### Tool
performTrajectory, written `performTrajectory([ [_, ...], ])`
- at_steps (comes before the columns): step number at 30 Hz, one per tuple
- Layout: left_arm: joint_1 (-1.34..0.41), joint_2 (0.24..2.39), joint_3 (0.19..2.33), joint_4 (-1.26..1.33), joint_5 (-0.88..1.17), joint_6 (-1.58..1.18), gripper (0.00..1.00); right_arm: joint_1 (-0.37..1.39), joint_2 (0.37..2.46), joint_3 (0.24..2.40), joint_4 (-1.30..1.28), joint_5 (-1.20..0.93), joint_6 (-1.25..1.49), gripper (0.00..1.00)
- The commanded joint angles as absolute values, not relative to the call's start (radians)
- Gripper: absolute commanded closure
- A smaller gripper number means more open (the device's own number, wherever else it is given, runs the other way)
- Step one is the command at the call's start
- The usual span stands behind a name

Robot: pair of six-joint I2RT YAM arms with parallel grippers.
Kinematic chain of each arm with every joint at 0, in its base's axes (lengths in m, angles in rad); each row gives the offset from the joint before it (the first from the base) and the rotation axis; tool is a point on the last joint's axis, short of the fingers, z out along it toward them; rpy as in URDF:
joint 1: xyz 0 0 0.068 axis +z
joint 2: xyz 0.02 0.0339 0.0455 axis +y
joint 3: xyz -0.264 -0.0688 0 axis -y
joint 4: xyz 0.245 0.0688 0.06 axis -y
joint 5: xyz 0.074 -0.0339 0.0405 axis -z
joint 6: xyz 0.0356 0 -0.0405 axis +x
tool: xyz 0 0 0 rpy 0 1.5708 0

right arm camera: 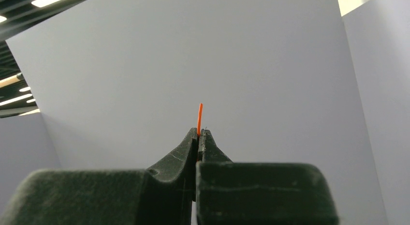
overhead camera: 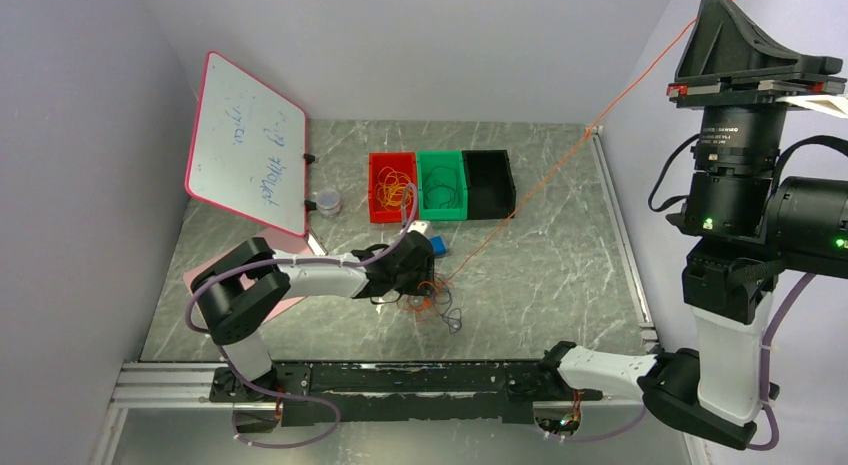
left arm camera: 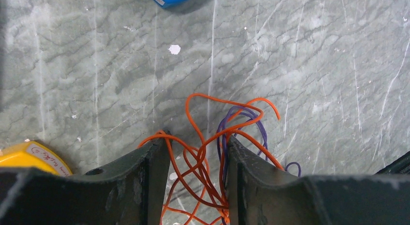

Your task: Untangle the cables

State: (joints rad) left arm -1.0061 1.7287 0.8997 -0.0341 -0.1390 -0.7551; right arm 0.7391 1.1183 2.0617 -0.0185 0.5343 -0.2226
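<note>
Orange cable (overhead camera: 530,190) runs taut from the tangle (overhead camera: 435,303) in the middle of the desk (overhead camera: 560,285) up to the right hand (right arm camera: 199,133), which is clamped on its end. The left hand (left arm camera: 197,140) straddles the tangle, fingers (left arm camera: 154,162) apart. At the far edge, the red bin (overhead camera: 372,185) and green bin (overhead camera: 440,155) already hold coils (overhead camera: 393,192); this knot remains.

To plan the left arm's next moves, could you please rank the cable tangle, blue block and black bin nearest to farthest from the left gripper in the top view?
1. cable tangle, right at the left gripper.
2. blue block, just beyond it.
3. black bin, back row, rightmost.
</note>
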Motion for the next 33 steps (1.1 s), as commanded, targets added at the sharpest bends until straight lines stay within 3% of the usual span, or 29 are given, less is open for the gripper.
performTrajectory([
  [1, -1.012, 1.688, 0.851, -0.040, -0.170, -0.735, 0.51, 0.742, 1.116, 2.072, 0.005, 0.520, -0.231, 1.00],
  [19, -1.012, 1.326, 0.845, -0.011, -0.267, -0.584, 0.33, 0.742, 1.067, 1.925, -0.146, 0.635, -0.193, 1.00],
  [24, -1.011, 1.250, 0.883, -0.030, -0.300, -0.541, 0.40, 0.741, 1.080, 1.917, -0.222, 0.641, -0.164, 1.00],
  [33, -1.009, 1.177, 1.000, 0.047, -0.203, -0.382, 0.16, 0.741, 1.084, 1.887, -0.328, 0.604, -0.074, 1.00],
])
